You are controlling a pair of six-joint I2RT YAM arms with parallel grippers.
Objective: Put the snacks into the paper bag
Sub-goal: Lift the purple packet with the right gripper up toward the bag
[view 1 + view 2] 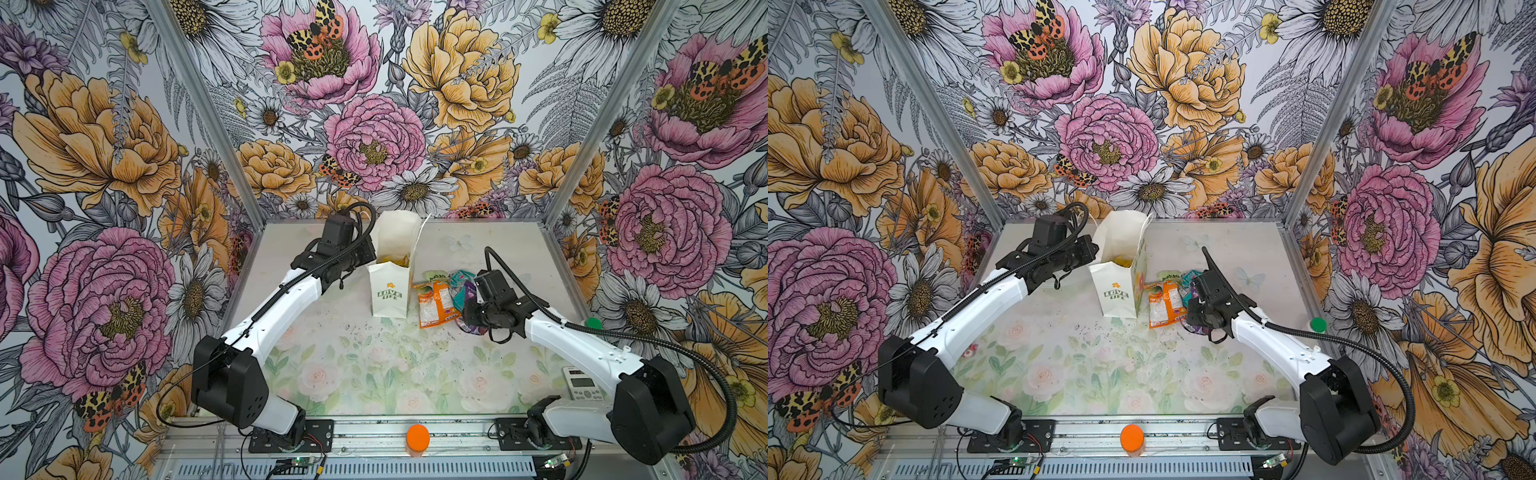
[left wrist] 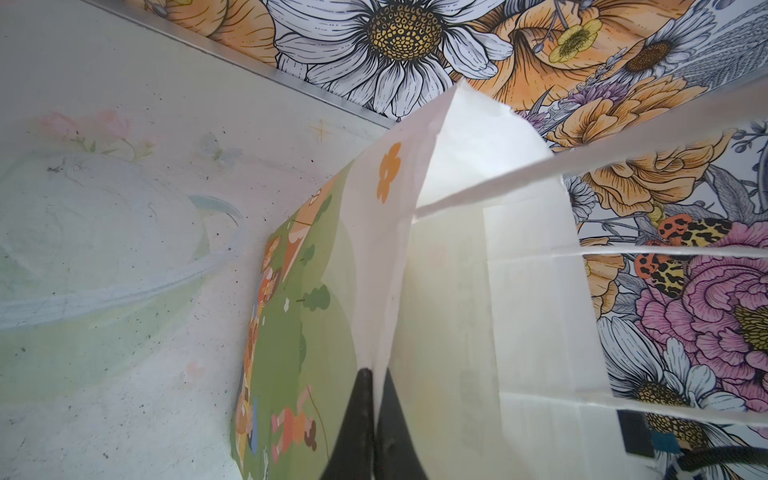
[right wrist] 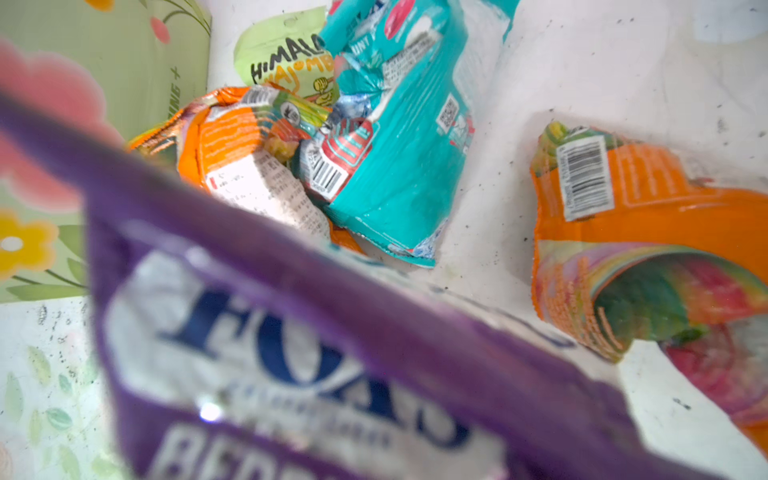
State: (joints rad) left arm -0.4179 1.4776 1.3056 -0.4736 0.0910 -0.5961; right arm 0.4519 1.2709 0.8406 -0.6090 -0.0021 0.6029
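While the left pincer (image 2: 374,376) pinches the paper bag (image 2: 457,291) wall, the right pincer (image 1: 471,318) grasps the purple packet (image 3: 332,353); its slick film could slip loose mid-lift.

Flowered wallpaper (image 1: 374,137) is covering the walls to my left, to my right and on the far side, with big pink and yellow blooms and spotted moths. Two metal posts (image 1: 208,116) are running up the far corners. A pale mat printed with roses (image 1: 374,374) is lying across the table, and dark specks (image 1: 365,328) are dotting its middle. At the near edge an orange disc (image 1: 417,436) is sitting on the metal rail (image 1: 374,432), roughly central. A green cap (image 1: 593,322) is resting at the right edge. Nearer on that side, a small white device with a display (image 1: 582,382) is lying flat.
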